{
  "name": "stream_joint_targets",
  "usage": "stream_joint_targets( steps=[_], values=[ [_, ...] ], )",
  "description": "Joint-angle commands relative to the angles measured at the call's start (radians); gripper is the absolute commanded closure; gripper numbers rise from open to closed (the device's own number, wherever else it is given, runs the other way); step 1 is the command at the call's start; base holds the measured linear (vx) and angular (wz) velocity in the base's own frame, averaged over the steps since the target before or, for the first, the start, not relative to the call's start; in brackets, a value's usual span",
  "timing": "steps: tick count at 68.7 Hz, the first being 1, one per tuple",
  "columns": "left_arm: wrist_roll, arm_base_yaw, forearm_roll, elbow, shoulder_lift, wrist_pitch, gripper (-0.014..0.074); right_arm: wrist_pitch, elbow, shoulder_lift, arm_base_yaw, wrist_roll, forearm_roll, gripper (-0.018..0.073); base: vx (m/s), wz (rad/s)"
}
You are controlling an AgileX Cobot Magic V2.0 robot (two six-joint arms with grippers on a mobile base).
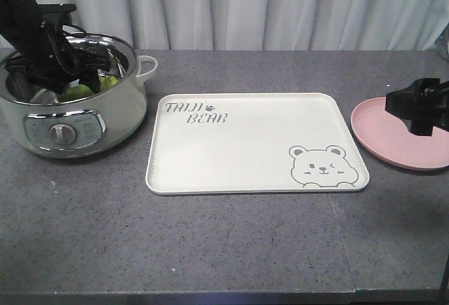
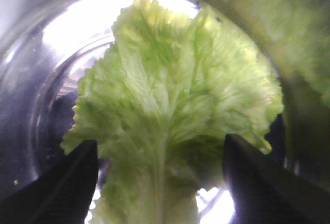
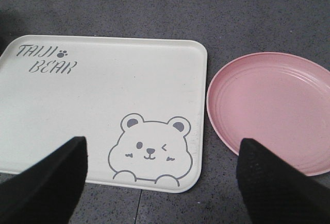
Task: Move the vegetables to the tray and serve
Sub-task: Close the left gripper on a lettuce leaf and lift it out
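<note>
With the lettuce leaf [image 2: 175, 80] lying between the spread left tool [image 2: 160, 144] in the electric pot [image 1: 77, 119], the bear tray [image 1: 238, 144] holds nothing yet; the right tool [image 3: 162, 142] is open too.

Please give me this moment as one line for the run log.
stage: grasp not yet done | left gripper: open, astride vegetables in pot | right gripper: open, by pink plate | tray: no vegetables yet

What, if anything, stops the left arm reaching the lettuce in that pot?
Probably nothing, so yes: the pot has no lid on, the left gripper is down inside it, and its open jaws sit either side of the lettuce leaf.
</note>
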Motion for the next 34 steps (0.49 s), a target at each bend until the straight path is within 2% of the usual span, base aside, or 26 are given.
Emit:
stream_joint_targets(
  steps=[1, 27, 34],
  values=[
    [-0.003, -0.004, -0.013, -0.031, -0.043, -0.033, 0.0094, -0.049, -0.034, -0.011, -0.001, -0.012, 0.006, -0.0004, 0.00, 0.00],
    [-0.003, -0.004, -0.013, -0.029, 0.012, -0.005, 0.0094, -0.048, -0.034, -0.011, -0.001, -0.012, 0.014, -0.0004, 0.00, 0.00],
    [-0.003, -0.004, -0.013, -0.029, 0.023, 0.023, 0.0117, -0.048, -0.034, -0.011, -0.001, -0.012, 0.014, -0.0004, 0.00, 0.00]
  ],
)
